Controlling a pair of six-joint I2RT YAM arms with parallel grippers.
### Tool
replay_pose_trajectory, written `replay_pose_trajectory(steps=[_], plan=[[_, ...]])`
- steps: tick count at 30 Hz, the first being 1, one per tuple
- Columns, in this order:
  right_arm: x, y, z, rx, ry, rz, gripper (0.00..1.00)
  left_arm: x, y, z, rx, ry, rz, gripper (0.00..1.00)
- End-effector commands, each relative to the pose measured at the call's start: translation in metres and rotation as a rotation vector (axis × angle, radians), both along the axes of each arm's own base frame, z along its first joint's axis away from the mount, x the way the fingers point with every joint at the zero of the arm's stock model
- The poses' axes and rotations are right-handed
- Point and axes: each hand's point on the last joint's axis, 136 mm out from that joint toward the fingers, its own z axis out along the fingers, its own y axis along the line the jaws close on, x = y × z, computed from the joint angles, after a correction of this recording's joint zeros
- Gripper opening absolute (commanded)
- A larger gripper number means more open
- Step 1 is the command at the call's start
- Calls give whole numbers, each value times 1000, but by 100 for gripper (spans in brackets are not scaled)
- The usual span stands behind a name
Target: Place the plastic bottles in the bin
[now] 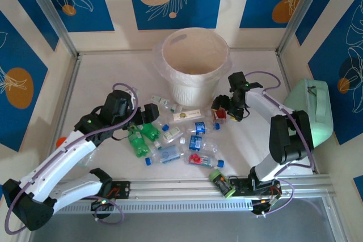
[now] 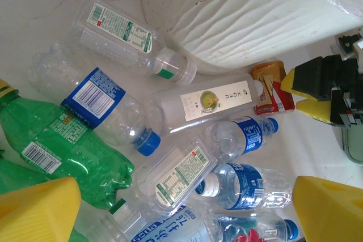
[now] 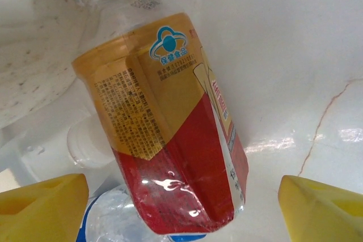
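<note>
Straddling a bottle [image 3: 164, 134], orange end toward bin [image 1: 193, 90], right gripper [image 3: 181, 205] has jaws spread; left gripper [image 2: 184, 211] is merely open.

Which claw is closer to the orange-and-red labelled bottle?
Right. The right gripper hangs over the orange-and-red bottle, open fingers either side; the left gripper is farther off, by the green bottles.

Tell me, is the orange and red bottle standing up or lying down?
Lying down: the orange and red bottle rests on its side beside the bin.
</note>
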Motion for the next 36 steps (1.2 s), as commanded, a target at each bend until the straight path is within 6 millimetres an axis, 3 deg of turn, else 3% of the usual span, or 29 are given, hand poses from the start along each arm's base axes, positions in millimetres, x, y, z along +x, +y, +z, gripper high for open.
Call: replay_pose_trajectory(steps=[1,8,22,30,36], plan=[[-1,-2,-2,-50,33,21,87,1,-1,-2,-16,10,4,95],[-3,-6,-15,-117,95,14,87,0,0,-2,-18,12,8,95],[-2,-17,-32,-159,140,-38,76,-1,1,-6,-15,21,13,94],[6,-21,-34,-170,132,-39,86,-2,1,-7,-17,23,11,94],[9,-25,-37,-174,141,-46,78,-1,0,-6,-19,21,9,94]])
